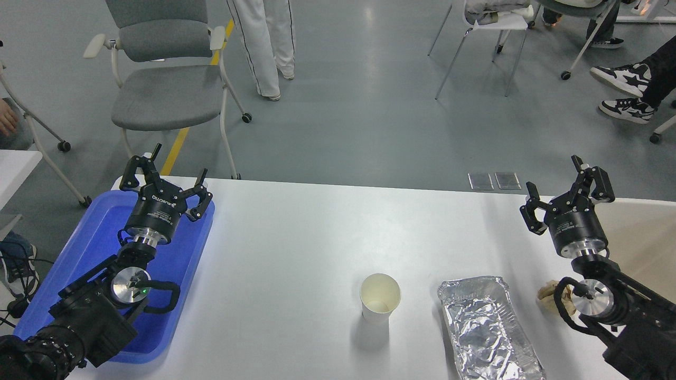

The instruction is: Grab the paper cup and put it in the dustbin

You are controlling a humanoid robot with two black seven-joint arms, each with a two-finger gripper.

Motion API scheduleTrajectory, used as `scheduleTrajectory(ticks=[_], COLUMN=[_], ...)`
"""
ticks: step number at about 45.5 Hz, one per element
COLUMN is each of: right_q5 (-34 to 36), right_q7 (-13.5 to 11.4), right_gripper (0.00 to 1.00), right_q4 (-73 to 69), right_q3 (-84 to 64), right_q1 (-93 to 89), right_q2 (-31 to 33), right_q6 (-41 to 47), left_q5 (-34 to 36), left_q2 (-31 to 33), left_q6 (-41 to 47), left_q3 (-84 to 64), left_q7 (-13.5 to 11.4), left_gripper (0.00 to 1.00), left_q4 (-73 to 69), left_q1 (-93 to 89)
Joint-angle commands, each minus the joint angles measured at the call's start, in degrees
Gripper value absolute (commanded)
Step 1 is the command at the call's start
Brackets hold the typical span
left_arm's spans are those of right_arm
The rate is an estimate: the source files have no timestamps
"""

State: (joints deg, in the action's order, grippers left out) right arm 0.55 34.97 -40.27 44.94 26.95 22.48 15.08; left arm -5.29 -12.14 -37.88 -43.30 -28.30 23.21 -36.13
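Fingers: both grippers stand spread wide and hold nothing; the right gripper [567,192] hangs above the table's far right, the left gripper [163,182] is parked over the blue tray [95,232] at the lower left.
Cup: the paper cup [379,297] stands upright, mouth up, alone on the white table [296,237], near the front edge and just left of the foil tray [488,330]; nothing touches it.
Dustbin: only a beige surface [641,237] shows at the right edge behind the right arm, and I judge that to be the bin; its rim I cannot make out.
Handling: I judge the cup to be light, thin-walled and easy to crush or tip, with 1 stiff part, the rolled rim.
Hold: best taken across the wall just under the rim, 2 fingers on opposite sides, with a gentle squeeze.
Other: a crumpled brown paper ball [549,293] lies beside the right wrist, part hidden.
Writing: white print runs round each gripper body, too small to read with any confidence.
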Motion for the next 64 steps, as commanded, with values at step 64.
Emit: scheduleTrajectory(ticks=[64], right_q5=[0.06], right_q7=[0.02], right_gripper=[1.00], right_q4=[-0.60], right_q3=[0.15], right_q1=[0.30], right_q2=[-0.24], right_q6=[-0.40], left_q5=[0.11], left_q2=[0.01], left_q6=[0.00], left_q3=[0.06], left_q7=[0.00], left_gripper=[1.00], left_q4=[-0.01], left_q1=[0.00])
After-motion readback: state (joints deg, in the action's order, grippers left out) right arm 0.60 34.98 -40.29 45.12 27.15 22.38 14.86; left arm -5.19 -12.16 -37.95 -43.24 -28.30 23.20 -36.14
